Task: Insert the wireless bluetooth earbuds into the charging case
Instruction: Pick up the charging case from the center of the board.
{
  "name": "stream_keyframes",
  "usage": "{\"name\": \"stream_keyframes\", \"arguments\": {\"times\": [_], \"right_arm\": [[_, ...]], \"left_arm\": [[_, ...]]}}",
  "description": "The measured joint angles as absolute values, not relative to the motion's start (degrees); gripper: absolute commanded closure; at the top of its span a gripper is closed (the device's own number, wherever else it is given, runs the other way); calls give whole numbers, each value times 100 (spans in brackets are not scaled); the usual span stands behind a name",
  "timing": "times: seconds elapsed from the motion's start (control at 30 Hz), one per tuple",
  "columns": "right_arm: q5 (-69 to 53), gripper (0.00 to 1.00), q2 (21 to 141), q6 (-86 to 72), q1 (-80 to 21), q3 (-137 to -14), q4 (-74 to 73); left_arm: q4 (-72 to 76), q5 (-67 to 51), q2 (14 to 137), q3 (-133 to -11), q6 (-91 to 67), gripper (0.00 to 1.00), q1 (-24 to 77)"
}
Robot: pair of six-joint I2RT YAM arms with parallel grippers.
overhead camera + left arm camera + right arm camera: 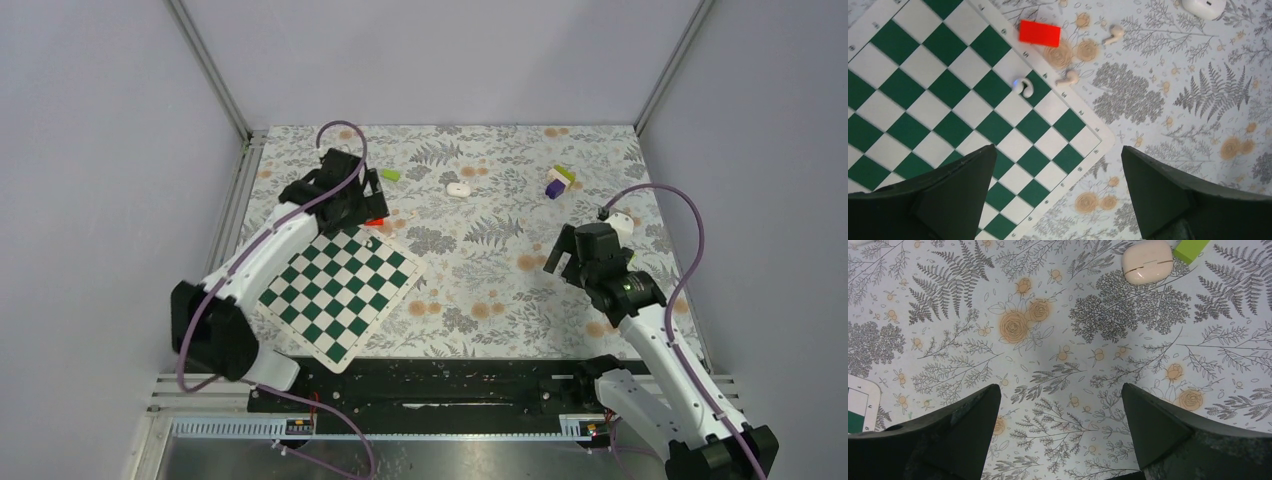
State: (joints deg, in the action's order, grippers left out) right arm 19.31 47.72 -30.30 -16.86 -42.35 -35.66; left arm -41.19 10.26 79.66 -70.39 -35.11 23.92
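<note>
Nothing is inserted yet. Two earbuds [1068,77] lie loose on the bench [1173,125] just beside the chessboard [948,100]. The charging case [1147,261], apparently closed, sits apart toward the far edge. The left tool [1058,152] and right tool [1060,390] stand released and empty.

Tiny border marks on the chessboard [938,85] cannot be read.

Left gripper [1058,150] spread wide above the corner of a chessboard [923,100].
Its dark fingers [948,195] stand far apart at the bottom of the view, over the green-and-white board's corner and the floral cloth [1173,125]. A small white curved piece [1023,86] with a bluish glint lies on the board near its edge. Just off that edge lies a stemmed earbud [1068,77]; a second earbud [1113,34] lies farther out on the cloth. A red block [1039,33] sits at the board's edge, and the white charging case [1204,7] is cut off at the top right.
</note>
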Motion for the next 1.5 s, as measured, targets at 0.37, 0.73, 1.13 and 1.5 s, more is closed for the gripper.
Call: {"name": "stream_keyframes", "arguments": {"times": [0.37, 0.73, 1.13, 1.5], "right_arm": [[1678, 2, 4091, -2985, -1686, -3970, -3592], [1507, 2, 4587, -3000, -1686, -3913, -3551], [1487, 4, 4541, -3120, -1686, -4073, -3573], [1487, 4, 4440, -3321, -1686, -4071, -3664]], "left_arm": [[-4657, 121, 10197, -9354, -3164, 12, 2593], [-4952, 873, 11590, -11671, -2534, 18, 3715], [-3435, 932, 13152, -12333, -1656, 16, 3573], [-2569, 360, 14094, -12766, -3006, 19, 3190]]}}
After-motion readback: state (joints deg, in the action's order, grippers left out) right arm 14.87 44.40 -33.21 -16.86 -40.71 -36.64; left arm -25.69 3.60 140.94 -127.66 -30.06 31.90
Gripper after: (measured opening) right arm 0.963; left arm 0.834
